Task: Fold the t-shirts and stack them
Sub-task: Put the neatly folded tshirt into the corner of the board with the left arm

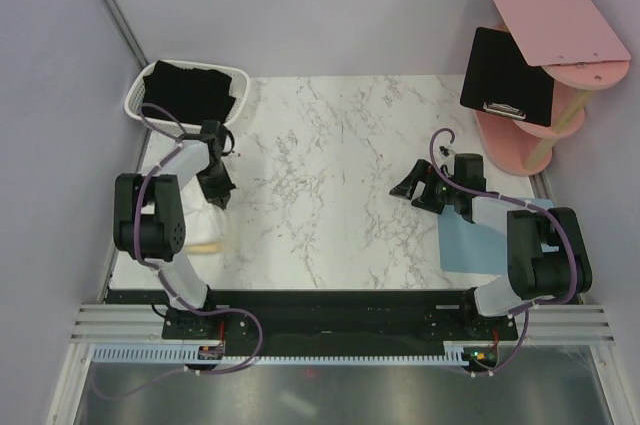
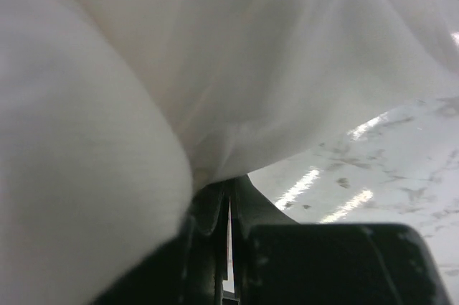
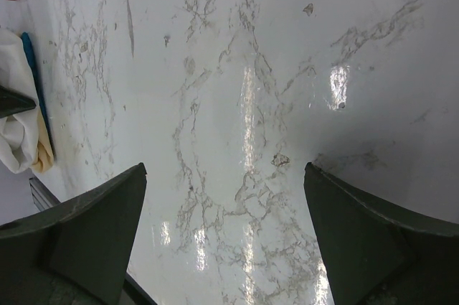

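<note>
Left gripper (image 2: 228,189) pinched closed on soft white cloth t-shirt (image 2: 215,68), likely to drag it flat onto white marble counter (image 2: 401,161). Right gripper (image 3: 224,176) spread wide, empty, waiting.

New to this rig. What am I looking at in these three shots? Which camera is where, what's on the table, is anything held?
Two robot arms are bolted at the table's near edge, and each ends in a two-finger gripper. The top view looks down from above and behind. It shows the left gripper and right gripper over a marble table. A white basket holds a black t-shirt. A light-blue mat lies by the right arm, and a black clipboard sits on a pink shelf. The other two pictures come from cameras on the wrists. The left one is filled by a white t-shirt, which the left gripper appears to pinch. The right one shows the right gripper open over the marble, holding nothing.
</note>
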Robot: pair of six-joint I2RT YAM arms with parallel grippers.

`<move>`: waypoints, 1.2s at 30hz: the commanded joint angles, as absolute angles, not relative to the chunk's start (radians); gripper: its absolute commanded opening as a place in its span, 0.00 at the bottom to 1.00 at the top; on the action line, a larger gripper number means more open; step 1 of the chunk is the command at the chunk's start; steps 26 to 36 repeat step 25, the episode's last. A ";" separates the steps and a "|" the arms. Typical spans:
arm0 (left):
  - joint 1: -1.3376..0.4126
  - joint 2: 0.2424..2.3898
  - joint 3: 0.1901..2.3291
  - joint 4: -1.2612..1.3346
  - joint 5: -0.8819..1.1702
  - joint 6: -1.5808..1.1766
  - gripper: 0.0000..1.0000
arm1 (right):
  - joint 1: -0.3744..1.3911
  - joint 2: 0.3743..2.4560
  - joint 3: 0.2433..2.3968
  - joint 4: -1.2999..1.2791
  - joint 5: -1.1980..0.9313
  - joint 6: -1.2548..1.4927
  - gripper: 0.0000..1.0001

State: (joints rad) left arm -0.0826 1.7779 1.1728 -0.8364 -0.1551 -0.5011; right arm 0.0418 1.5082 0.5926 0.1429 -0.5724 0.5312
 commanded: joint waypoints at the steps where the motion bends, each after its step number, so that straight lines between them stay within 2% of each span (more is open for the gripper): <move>1: 0.029 1.701 1.181 -0.928 -0.282 -0.433 0.02 | 0.041 1.506 0.594 0.178 -0.601 0.543 0.98; 7: 0.043 1.652 1.201 -0.923 -0.210 -0.400 0.02 | 0.041 1.493 0.591 0.176 -0.600 0.546 0.98; 9: 0.037 1.613 1.218 -0.917 -0.141 -0.394 0.10 | 0.041 1.483 0.594 0.161 -0.594 0.538 0.98; 10: 0.022 1.597 1.221 -0.913 -0.121 -0.388 0.22 | 0.041 1.480 0.595 0.157 -0.589 0.535 0.98; 11: 0.012 1.579 1.230 -0.898 -0.092 -0.388 0.42 | 0.041 1.476 0.598 0.152 -0.586 0.534 0.98; 12: 0.011 1.537 1.233 -0.888 -0.075 -0.385 0.50 | 0.040 1.470 0.601 0.140 -0.578 0.526 0.98; 13: -0.041 1.517 1.236 -0.881 -0.068 -0.391 0.62 | 0.043 1.465 0.604 0.134 -0.575 0.523 0.98; 14: -0.055 1.494 1.242 -0.873 -0.058 -0.396 0.82 | 0.043 1.462 0.609 0.127 -0.571 0.520 0.98; 17: -0.124 1.424 1.250 -0.821 -0.031 -0.399 0.99 | 0.044 1.456 0.618 0.115 -0.557 0.514 0.98; 23: -0.228 1.393 1.252 -0.715 0.032 -0.381 1.00 | 0.067 1.479 0.652 0.089 -0.511 0.491 0.98; 36: -0.235 1.413 1.250 -0.693 0.019 -0.385 1.00 | 0.075 1.485 0.663 0.072 -0.485 0.476 0.98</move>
